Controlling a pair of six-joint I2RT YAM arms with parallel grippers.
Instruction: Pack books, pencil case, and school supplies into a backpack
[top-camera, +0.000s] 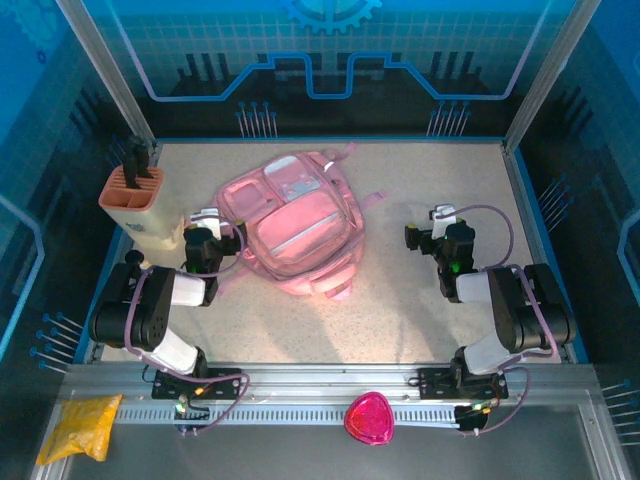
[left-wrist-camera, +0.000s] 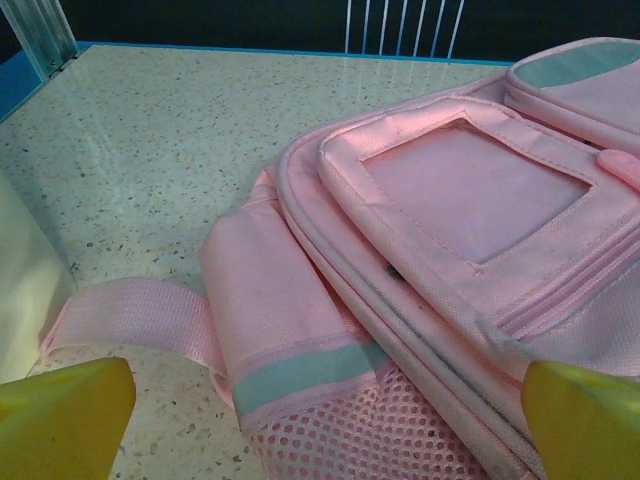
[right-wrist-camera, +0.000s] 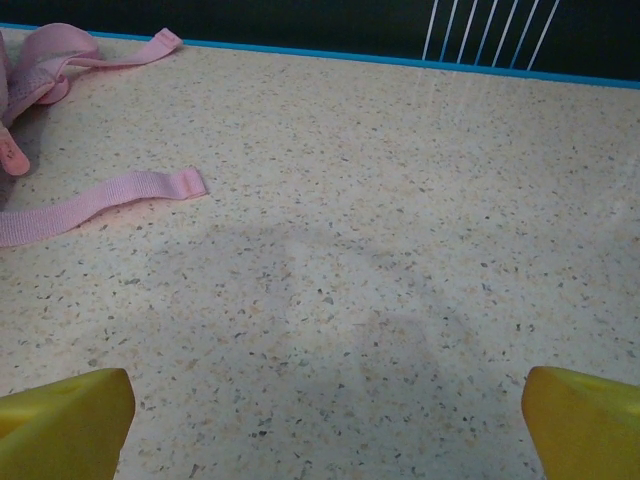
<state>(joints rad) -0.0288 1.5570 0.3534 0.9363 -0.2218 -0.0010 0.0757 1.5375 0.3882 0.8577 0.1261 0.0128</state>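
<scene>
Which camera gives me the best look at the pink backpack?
The top external view: the whole backpack lies on the table, straps included. The left wrist view sees its mesh side pocket and front panel close up; the right wrist view catches two strap ends.

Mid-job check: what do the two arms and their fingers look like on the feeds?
The left arm and right arm match: black joints, white-grey link shells, a lilac cable looping along each, and black bases on a metal rail. A green light glows near the right wrist. The fingers are yellow with blunt tips.
</scene>
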